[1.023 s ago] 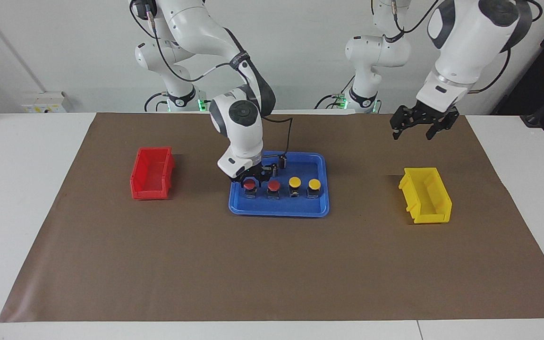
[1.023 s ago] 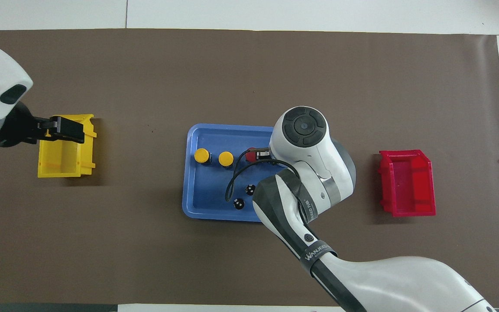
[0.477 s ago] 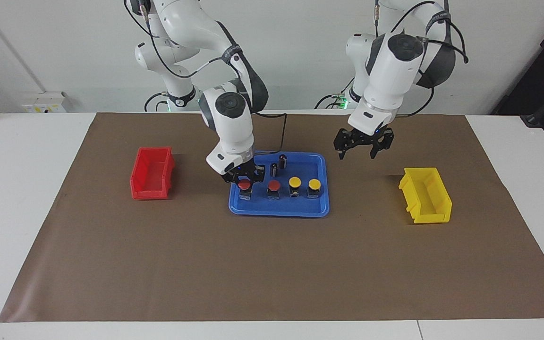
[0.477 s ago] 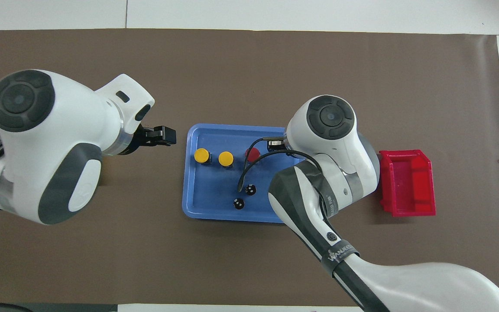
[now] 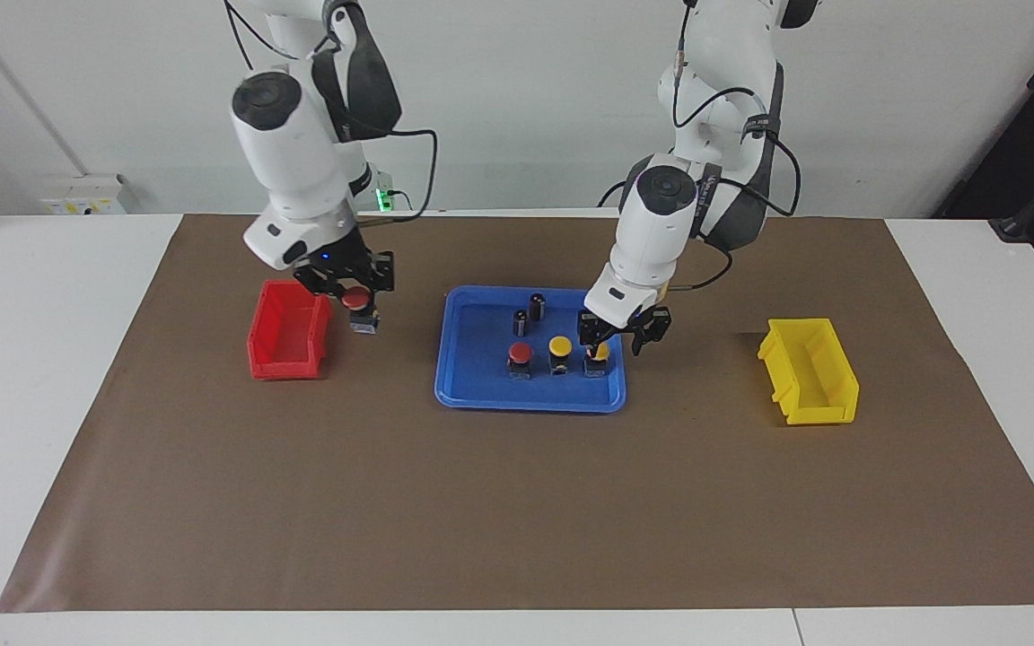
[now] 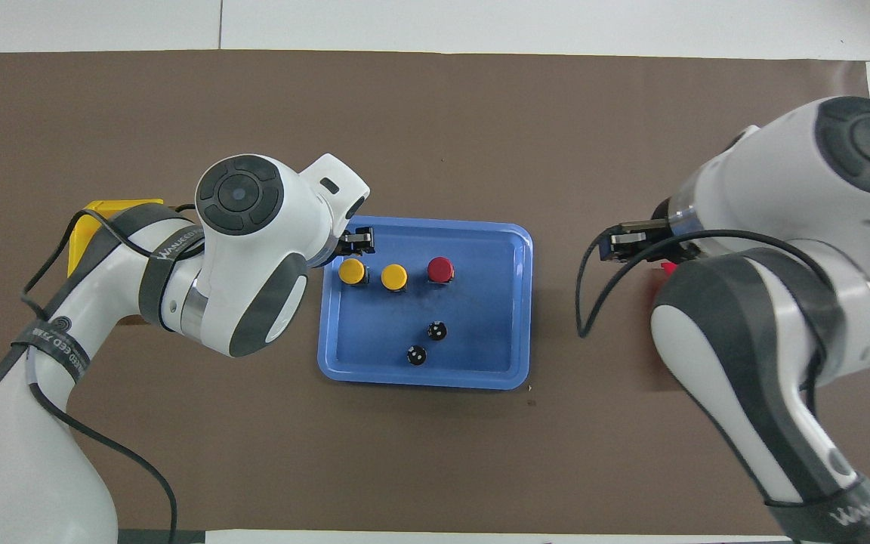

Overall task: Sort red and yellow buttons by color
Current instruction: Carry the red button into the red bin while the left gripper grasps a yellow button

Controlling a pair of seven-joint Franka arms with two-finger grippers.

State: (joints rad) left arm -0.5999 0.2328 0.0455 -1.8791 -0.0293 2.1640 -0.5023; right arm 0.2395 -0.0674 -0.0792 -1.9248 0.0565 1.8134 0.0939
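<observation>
My right gripper (image 5: 353, 292) is shut on a red button (image 5: 358, 301) and holds it in the air over the mat, beside the red bin (image 5: 286, 332). In the blue tray (image 5: 481, 395) stand one red button (image 5: 520, 352) and two yellow buttons in a row. My left gripper (image 5: 614, 339) hangs low over the yellow button (image 5: 597, 353) at the left arm's end of that row, with its fingers apart on either side of it. The other yellow button (image 5: 559, 345) stands in the middle of the row. In the overhead view the right arm hides the held button.
Two small dark cylinders (image 5: 537, 305) (image 5: 521, 321) stand in the tray, nearer to the robots than the buttons. The yellow bin (image 5: 809, 370) sits on the brown mat toward the left arm's end of the table.
The right gripper shut on a red button, lifted it out of the tray and carried it to beside the red bin. The left gripper swung from over the yellow bin down to the tray's end yellow button.
</observation>
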